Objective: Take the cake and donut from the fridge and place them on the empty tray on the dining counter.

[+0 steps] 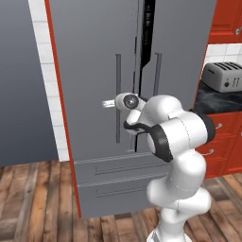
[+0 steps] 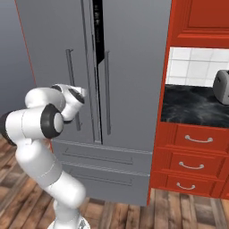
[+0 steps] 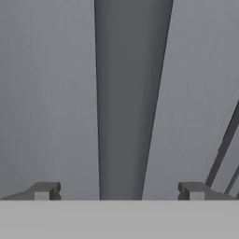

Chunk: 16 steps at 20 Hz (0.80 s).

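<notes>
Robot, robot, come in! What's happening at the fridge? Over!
Gripper open, straddling the left door handle, not clamped. Fridge doors barely cracked. Cake and donut not out yet. Nothing in the way.

Tall grey fridge (image 1: 94,71) stands upright, right door slightly ajar.

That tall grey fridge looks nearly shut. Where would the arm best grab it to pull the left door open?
Probably the left door's long vertical handle on the fridge, taken straight from the front. It is a slim upright bar standing off the door, so fingers can close on it from both sides. The tool already faces it, open, one fingertip on either side.
</notes>
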Available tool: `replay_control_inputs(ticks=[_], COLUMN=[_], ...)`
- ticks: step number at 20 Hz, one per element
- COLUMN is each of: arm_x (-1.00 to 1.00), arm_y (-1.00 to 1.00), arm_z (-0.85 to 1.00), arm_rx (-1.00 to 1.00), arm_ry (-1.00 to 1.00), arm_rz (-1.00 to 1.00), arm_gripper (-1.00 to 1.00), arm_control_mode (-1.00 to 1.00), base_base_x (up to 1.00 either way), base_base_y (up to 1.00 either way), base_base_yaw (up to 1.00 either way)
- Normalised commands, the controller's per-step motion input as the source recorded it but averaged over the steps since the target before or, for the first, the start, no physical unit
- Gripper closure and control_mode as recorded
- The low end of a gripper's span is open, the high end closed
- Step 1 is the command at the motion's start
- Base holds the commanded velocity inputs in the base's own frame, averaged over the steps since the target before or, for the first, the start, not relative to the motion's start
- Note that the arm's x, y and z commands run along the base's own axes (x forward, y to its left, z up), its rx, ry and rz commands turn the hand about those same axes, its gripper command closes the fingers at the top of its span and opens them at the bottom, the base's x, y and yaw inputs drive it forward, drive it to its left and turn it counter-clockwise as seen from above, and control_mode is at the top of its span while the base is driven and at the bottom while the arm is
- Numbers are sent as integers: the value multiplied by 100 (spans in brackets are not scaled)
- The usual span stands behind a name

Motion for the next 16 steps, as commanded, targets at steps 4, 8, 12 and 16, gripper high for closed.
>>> replay_control_inputs(ticks=[4,8,12,16], arm_x=[67,61,19,-1], arm_y=[9,1,41,73], arm_z=[-31,-28,-8,0], arm_rx=[0,0,0,1], arm_ry=[-9,-15,-21,-12], arm_rz=[0,3,6,4], arm_gripper=[100,100,100,100], arm_control_mode=[-100,-100,-100,-100], base_base_x=[0,0,0,0], base_base_y=[0,0,0,0], base_base_yaw=[0,0,0,0])
